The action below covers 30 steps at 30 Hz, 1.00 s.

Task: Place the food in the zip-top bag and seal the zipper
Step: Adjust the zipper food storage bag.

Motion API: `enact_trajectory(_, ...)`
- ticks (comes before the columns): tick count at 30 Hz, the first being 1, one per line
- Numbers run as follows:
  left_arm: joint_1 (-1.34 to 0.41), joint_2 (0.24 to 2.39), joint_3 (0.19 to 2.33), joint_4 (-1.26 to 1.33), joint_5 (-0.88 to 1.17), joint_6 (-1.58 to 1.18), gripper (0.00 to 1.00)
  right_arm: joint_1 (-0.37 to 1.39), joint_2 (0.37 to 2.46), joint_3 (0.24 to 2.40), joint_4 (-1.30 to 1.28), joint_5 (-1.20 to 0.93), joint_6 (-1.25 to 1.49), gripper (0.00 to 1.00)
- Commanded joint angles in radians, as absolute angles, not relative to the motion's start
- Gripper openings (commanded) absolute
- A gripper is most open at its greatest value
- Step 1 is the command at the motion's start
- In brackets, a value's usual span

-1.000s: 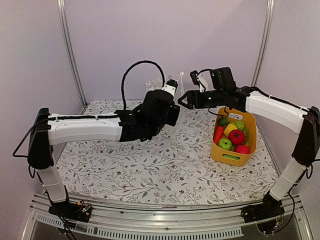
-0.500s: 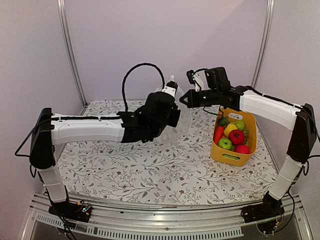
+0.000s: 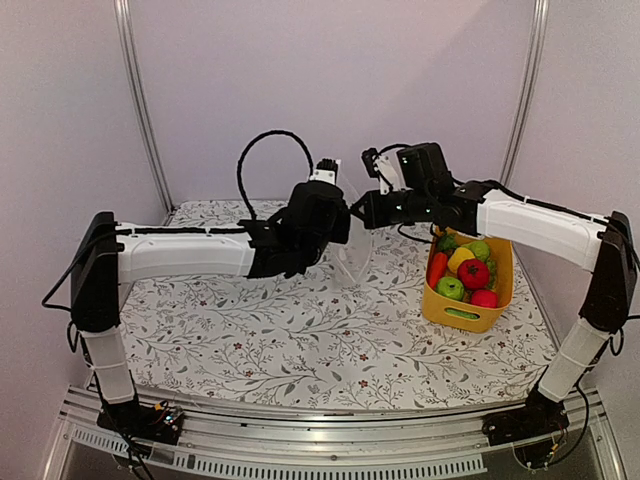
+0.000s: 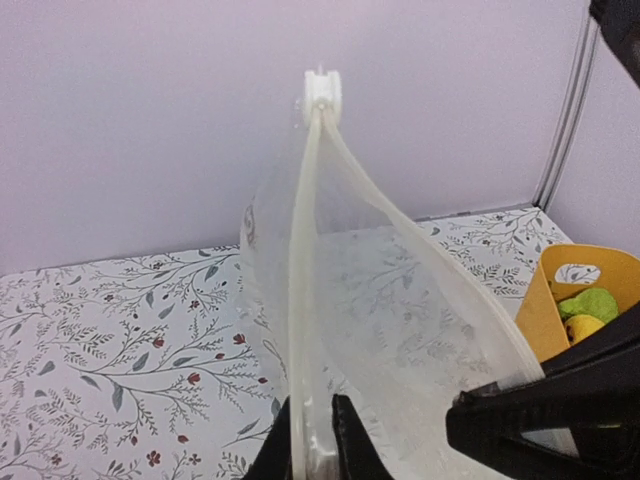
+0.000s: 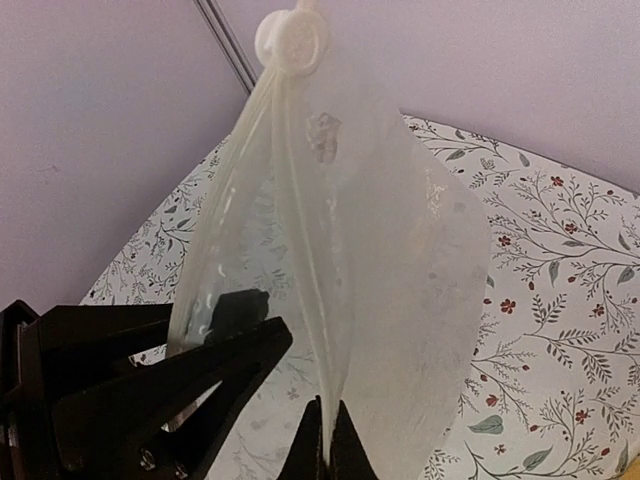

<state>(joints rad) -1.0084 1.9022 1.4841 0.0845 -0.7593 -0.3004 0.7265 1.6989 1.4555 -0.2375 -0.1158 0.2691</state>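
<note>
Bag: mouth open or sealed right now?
Open. From the slider the bag's zipper edges spread apart, one into the left gripper, one into the right gripper.

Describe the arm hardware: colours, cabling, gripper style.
Both arms match: white shell links, as on the left arm and right arm, with black joints and wrists. A black cable loops above the left wrist. The left gripper and right gripper have slim black fingers.

Pale lilac walls (image 3: 330, 80) enclose the back and sides, metal poles (image 3: 140, 100) standing at the far corners. A floral-print cloth (image 3: 230, 340) covers the counter (image 3: 340, 385); an aluminium rail (image 3: 320, 440) runs along its near edge.
</note>
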Motion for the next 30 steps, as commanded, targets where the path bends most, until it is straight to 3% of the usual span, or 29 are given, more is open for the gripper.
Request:
enact_trajectory(1, -0.979, 1.918, 1.508, 0.113, -0.827, -0.299, 0.02, 0.729, 1.655, 1.413, -0.216, -0.035, 0.265, 0.0)
enact_trajectory(6, -0.969, 1.904, 1.509, 0.131, -0.834, -0.262, 0.02, 0.726, 1.622, 1.383, -0.226, 0.192, 0.293, 0.0)
enact_trajectory(10, -0.973, 1.899, 1.552, 0.025, -0.712, -0.345, 0.48, 0.725, 1.6, 1.362, -0.209, 0.224, 0.307, 0.0)
enact_trajectory(13, -0.992, 1.895, 1.56, -0.056, -0.617, -0.407, 0.56, 0.726, 1.584, 1.34, -0.183, 0.19, 0.309, 0.0)
enact_trajectory(21, -1.018, 1.912, 1.525, -0.066, -0.541, -0.501, 0.55, 0.726, 1.582, 1.327, -0.166, 0.164, 0.311, 0.0)
enact_trajectory(27, -1.019, 1.916, 1.516, -0.074, -0.543, -0.551, 0.45, 0.726, 1.571, 1.318, -0.152, 0.198, 0.31, 0.0)
enact_trajectory(30, -1.021, 1.908, 1.497, -0.059, -0.546, -0.556, 0.35, 0.726, 1.568, 1.311, -0.148, 0.193, 0.307, 0.0)
